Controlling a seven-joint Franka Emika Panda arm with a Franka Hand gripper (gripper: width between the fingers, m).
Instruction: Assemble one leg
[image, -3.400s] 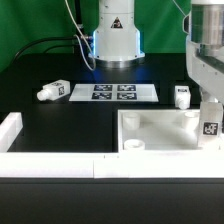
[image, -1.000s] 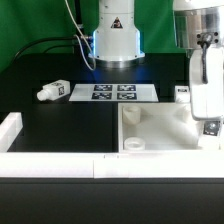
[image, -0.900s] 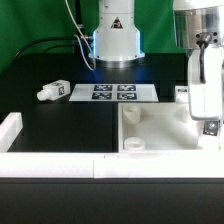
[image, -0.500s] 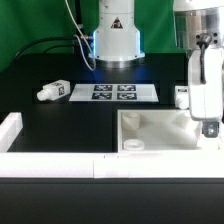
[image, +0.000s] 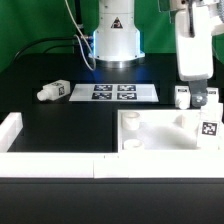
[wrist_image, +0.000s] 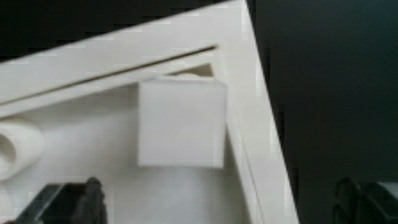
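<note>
The exterior view takes in the whole black table (image: 60, 120): the white panel (image: 160, 128) lying near the front edge toward the exterior view's right, the marker board (image: 113, 92) flat further back in front of the robot's base, and the pincer (image: 200, 98) hanging above the panel's back right corner. The wrist view shows only a close patch of that panel (wrist_image: 107, 85): its raised rim, a round hole and one white leg (wrist_image: 182, 124) standing inside the corner.

Three legs can be counted in the exterior view. One leg (image: 211, 128) stands in the panel's right corner, its square black-and-white tag facing the camera. A second leg (image: 182, 96) lies on the table just behind the panel, beside the pincer. A third leg (image: 53, 91) lies on its side near the left end of the marker board.

The marker board carries four tags (patterns only, no readable writing).

In the wrist view the two dark fingertips (wrist_image: 68, 198) stand well apart, with nothing between them.
</note>
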